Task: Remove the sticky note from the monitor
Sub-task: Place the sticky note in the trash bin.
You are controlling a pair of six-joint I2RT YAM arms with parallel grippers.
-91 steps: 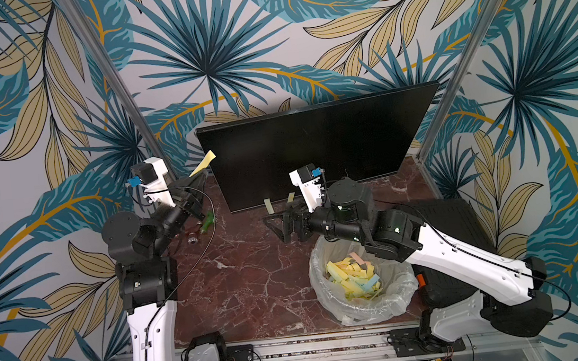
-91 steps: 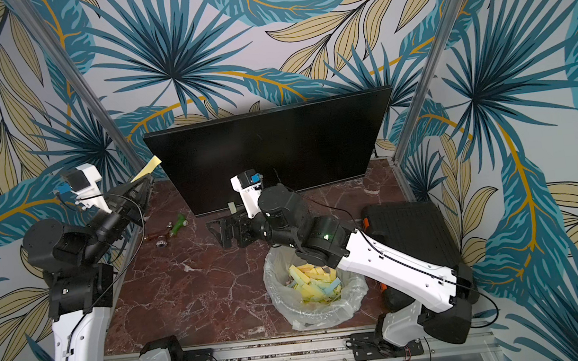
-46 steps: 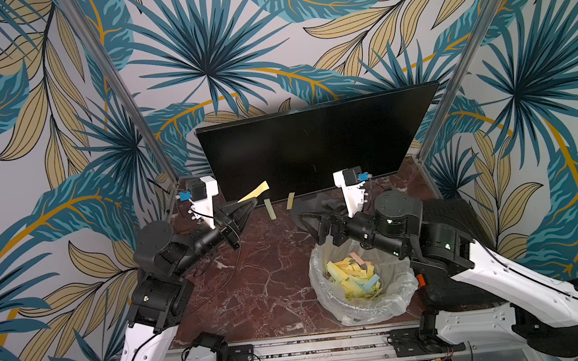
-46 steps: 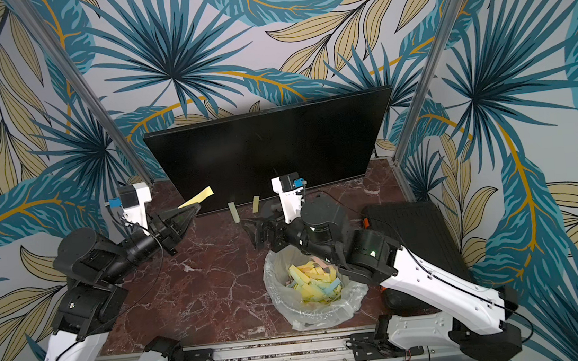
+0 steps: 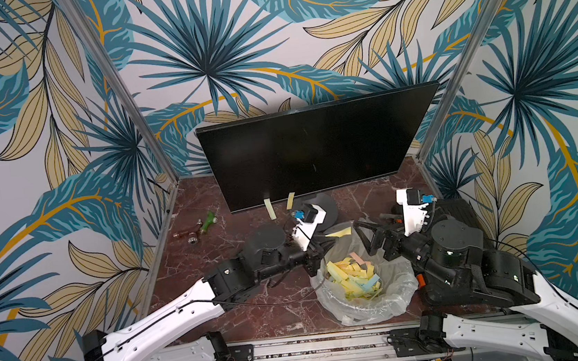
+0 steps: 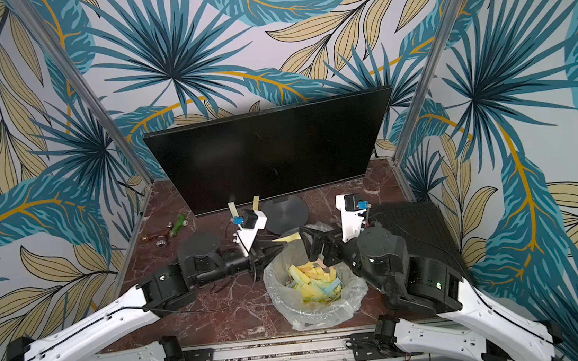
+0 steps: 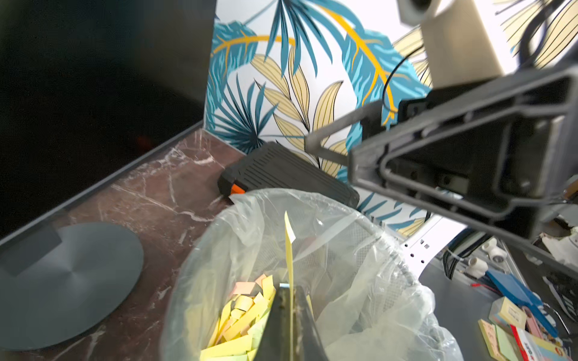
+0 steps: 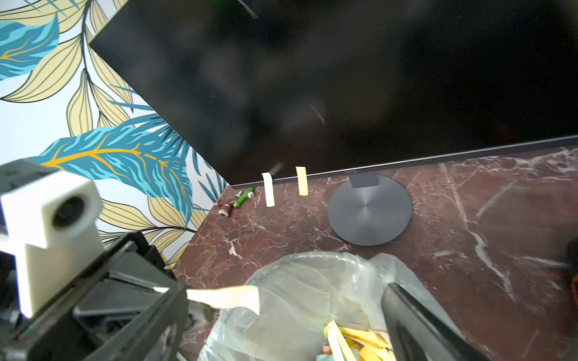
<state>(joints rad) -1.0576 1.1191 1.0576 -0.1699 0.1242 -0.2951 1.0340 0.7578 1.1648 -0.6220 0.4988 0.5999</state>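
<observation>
Left fingers [image 7: 276,325] pinch sticky note [image 7: 289,250] (edge-on) | right fingers [image 7: 500,90] apart, blurred

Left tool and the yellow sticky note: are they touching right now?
Touching. The left wrist view shows the sticky note standing edge-on, its lower end clamped between the shut left tool.

Left arm [image 5: 157,328]: long white shell links dotted with small holes, blocky black joint housings, one round black motor drum.
Right arm [image 5: 553,308]: the same white shells and black joints, with small green lights on the housings.
Left wrist camera [image 5: 308,222], right wrist camera [image 5: 411,209]: white angular mounts, each with a blue plug.
Cable [image 5: 277,302]: thin and black, hanging loose below the left arm's joint.
Left fingers [image 6: 269,252]: dark, tapering to a wedge.
Right fingers [image 7: 366,168]: dark grey open triangular frames.
Base rail [image 5: 314,347]: silver aluminium with black clamps.
</observation>
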